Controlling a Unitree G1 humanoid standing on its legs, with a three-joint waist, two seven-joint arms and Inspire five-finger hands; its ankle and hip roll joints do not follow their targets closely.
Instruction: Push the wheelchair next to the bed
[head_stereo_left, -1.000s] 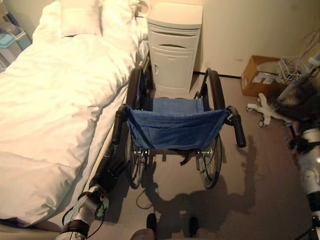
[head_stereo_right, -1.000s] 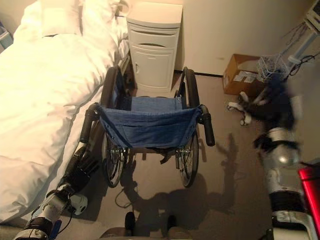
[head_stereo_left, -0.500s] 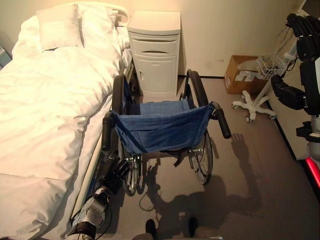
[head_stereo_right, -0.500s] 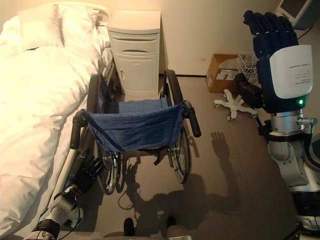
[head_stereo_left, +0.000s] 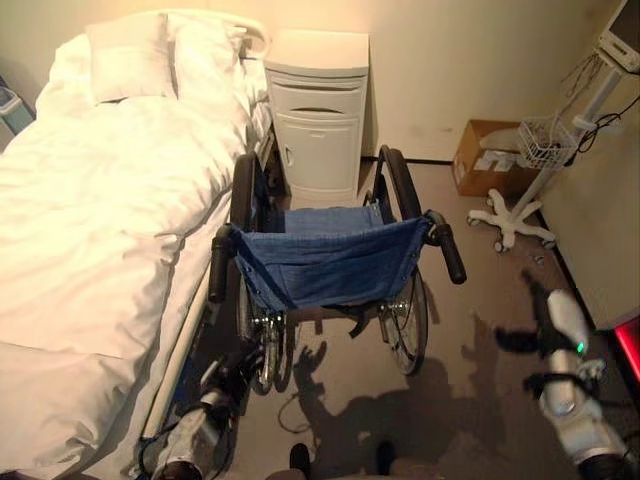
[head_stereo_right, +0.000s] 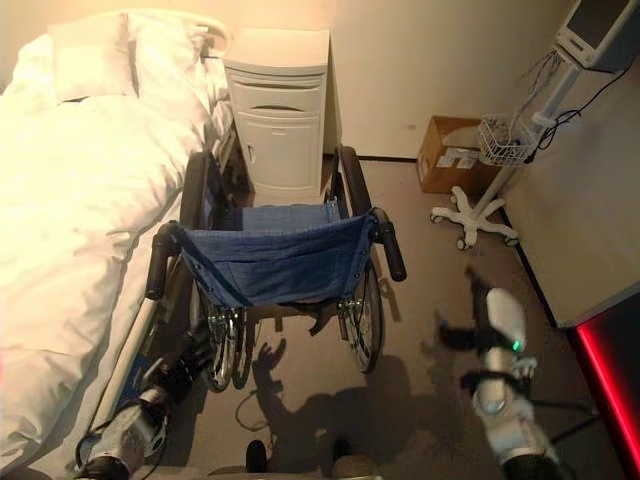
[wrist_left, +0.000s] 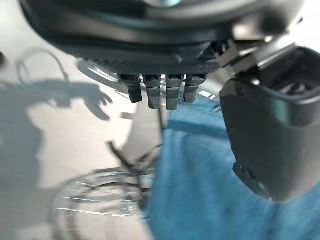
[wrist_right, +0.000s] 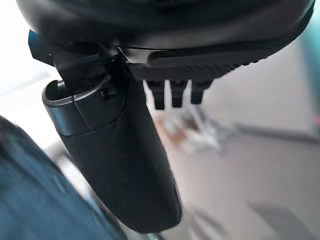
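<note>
The wheelchair (head_stereo_left: 325, 265) has a blue cloth back and black push handles (head_stereo_left: 450, 255). It stands on the floor close along the white bed (head_stereo_left: 90, 220), facing the wall. My left hand (head_stereo_left: 235, 372) hangs low by the wheelchair's left rear wheel, under the left handle (head_stereo_left: 218, 270), touching nothing. Its fingers (wrist_left: 157, 92) are straight, with the blue cloth (wrist_left: 200, 175) showing past them. My right hand (head_stereo_left: 515, 340) is low to the right of the chair, well clear of the right handle, its fingers (wrist_right: 172, 95) straight and empty.
A white bedside cabinet (head_stereo_left: 320, 115) stands against the wall just ahead of the wheelchair. At the right are a cardboard box (head_stereo_left: 485, 160), a white wheeled stand (head_stereo_left: 510, 215) with a wire basket (head_stereo_left: 545, 135) and a monitor (head_stereo_right: 600, 30). Open floor lies right of the chair.
My right arm has come down from high at the right to low beside the wheelchair. The left hand has sunk a little lower. The camera has shifted slightly.
</note>
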